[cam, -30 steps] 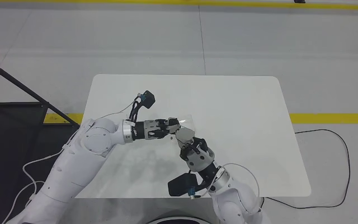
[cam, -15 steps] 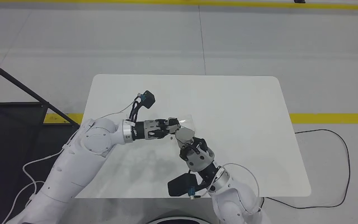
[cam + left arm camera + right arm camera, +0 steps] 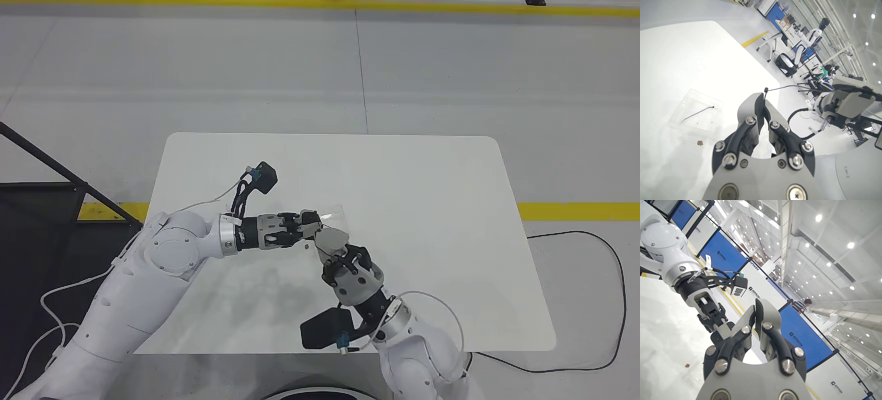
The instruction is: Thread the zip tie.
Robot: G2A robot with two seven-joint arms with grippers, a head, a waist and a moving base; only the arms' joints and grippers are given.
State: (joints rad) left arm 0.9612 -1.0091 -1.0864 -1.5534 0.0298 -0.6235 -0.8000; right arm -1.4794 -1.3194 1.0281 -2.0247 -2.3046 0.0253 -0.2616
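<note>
Left claw (image 3: 763, 102): my pads are pinched tight on the tie (image 3: 766, 89) just under its head, and the strap runs off sideways.
Right claw (image 3: 755, 306): my pads are pressed together on the strap's far end.
Arms: my claws meet nearly tip to tip above the table (image 3: 420, 200), the right one tilted upward.
Tray (image 3: 687, 98): clear, with a second tie (image 3: 696, 113) inside.

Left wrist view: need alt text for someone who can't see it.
The left end effector is shut on a black zip tie, its head sticking out and its strap arching across to the right end effector. Beyond it, on the white table, a clear tray holds a second tie.
</note>
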